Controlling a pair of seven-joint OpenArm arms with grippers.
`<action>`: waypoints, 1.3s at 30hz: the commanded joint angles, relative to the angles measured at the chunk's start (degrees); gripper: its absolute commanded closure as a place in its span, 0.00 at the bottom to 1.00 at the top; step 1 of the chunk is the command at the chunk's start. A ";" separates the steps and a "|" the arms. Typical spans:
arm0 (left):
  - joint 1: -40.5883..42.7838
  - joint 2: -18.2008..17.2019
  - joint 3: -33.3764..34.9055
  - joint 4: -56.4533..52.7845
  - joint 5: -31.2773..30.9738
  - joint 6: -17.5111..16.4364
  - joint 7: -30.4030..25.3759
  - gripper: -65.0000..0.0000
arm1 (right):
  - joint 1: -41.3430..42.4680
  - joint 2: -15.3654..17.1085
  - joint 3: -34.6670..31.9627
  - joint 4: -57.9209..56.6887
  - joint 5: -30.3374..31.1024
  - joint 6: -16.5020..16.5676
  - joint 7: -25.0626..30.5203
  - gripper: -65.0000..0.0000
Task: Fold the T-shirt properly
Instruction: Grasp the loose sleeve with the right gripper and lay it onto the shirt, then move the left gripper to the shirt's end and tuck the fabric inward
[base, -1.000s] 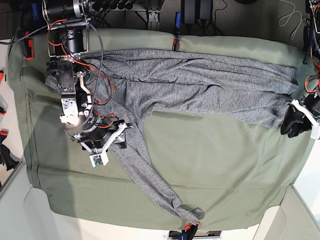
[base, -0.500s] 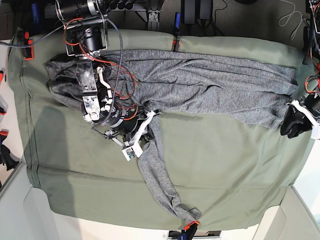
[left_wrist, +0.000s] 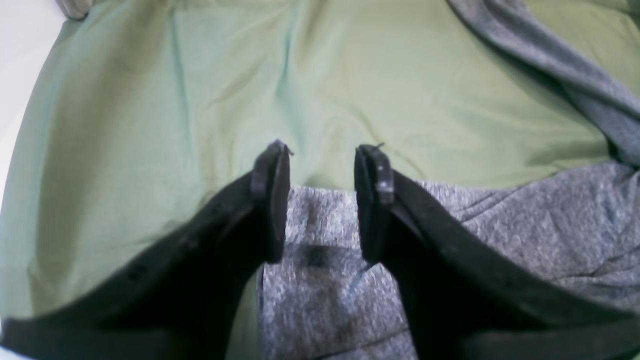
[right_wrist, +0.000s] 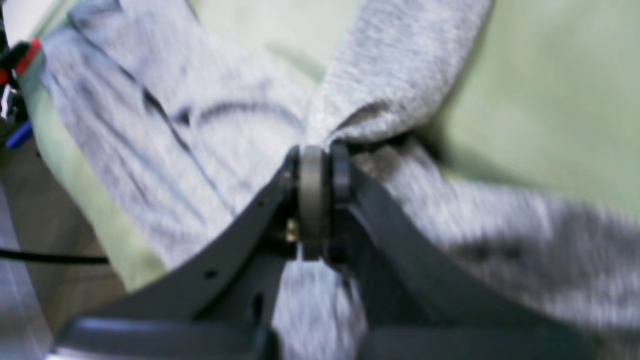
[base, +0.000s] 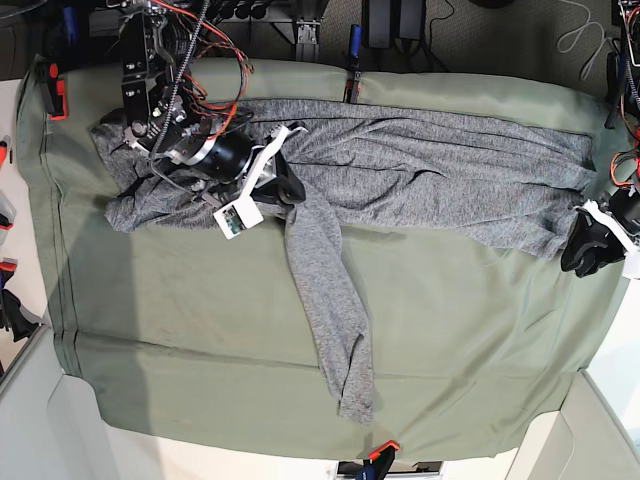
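Right now I'm pinching the long sleeve of the heather-grey knit T-shirt (base: 400, 170), spread on the olive-green table cloth (base: 470, 330), in the clamped right gripper (right_wrist: 320, 165) for folding, while the left gripper (left_wrist: 320, 200) is hovering parted, empty, over its hem.

an olive-green table cloth (base: 450, 340) is covering the table, hanging over its near edge and wrinkling lightly across the middle. lying directly on it is the t-shirt (base: 430, 180), heather grey, its body stretching along the far edge from the left corner almost to the right edge. one long sleeve (base: 335, 310) is trailing from the far middle part of the table down toward the near edge, its cuff resting just short of that edge. red clamps (base: 58, 98) are pinching the cloth at the far left corner.
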 joint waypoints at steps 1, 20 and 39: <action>-0.76 -1.57 -0.59 0.83 -1.86 -0.49 -1.38 0.62 | 0.17 0.20 0.00 1.70 1.55 0.42 1.92 1.00; -3.74 4.85 1.42 4.83 -4.90 -0.49 -1.36 0.53 | 1.75 0.79 22.91 2.03 -5.38 -11.41 6.21 0.82; -31.17 23.34 28.55 -17.27 13.11 11.02 -5.29 0.53 | -6.36 1.16 31.28 1.25 -6.47 -10.99 3.21 1.00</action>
